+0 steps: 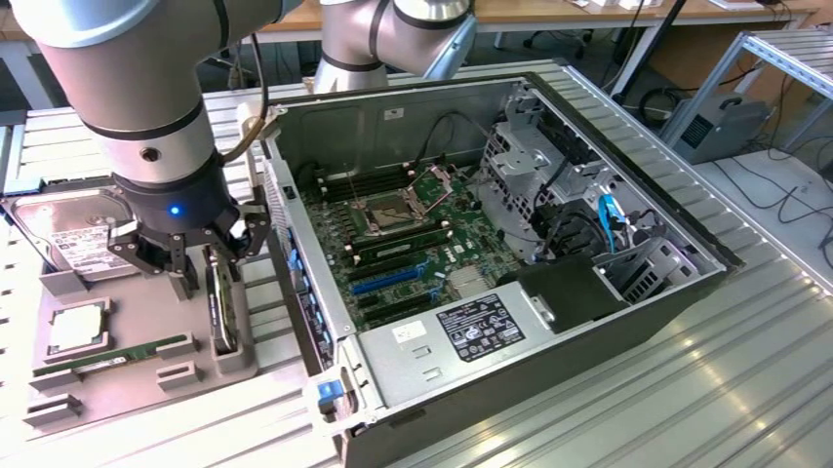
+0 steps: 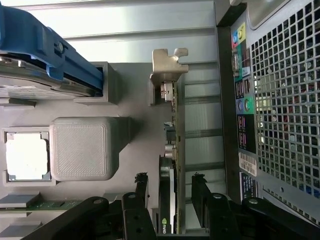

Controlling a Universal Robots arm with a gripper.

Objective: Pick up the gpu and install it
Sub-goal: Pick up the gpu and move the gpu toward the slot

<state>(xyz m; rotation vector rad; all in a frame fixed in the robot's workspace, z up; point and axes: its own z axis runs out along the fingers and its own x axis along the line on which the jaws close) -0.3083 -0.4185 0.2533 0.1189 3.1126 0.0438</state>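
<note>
Beside one open computer case [image 1: 573, 370], one gripper [image 2: 170, 184] spread astride one upright gpu [image 2: 166, 202], seemingly not touching it

A ribbed aluminium table [image 1: 729, 390] fills most of the frame, with bright glare streaks at the lower right. A wooden desk [image 1: 547, 12] runs along the top edge. At the upper right, a metal frame [image 1: 787, 54] and a grey box [image 1: 719, 125] stand on a pale floor [image 1: 768, 219] strewn with black cables [image 1: 748, 175].
</note>
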